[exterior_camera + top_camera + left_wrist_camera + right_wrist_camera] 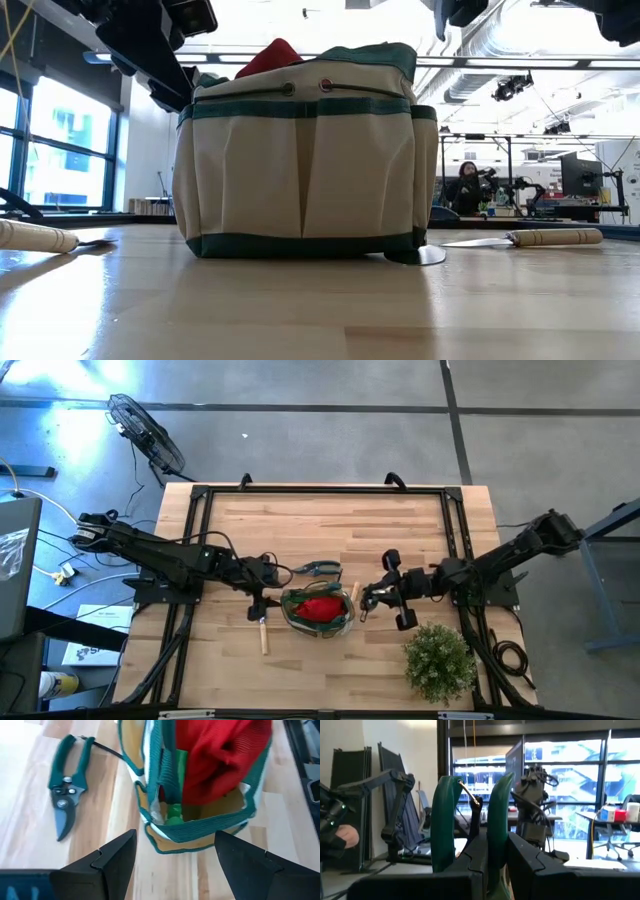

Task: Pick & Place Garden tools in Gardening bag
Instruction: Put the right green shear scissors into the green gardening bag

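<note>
Two grippers work: the left gripper [170, 857] hangs spread beside the green-and-tan fabric gardening bag [318, 610], while the right gripper [492, 862] pinches what look like green-handled shears [470, 815], best lowered handles-up into it.

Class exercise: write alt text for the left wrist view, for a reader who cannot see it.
The left gripper, open and empty, faces the gardening bag, which holds a red fabric piece. Green-handled pruning shears lie shut on the wooden table beside the bag.
</note>
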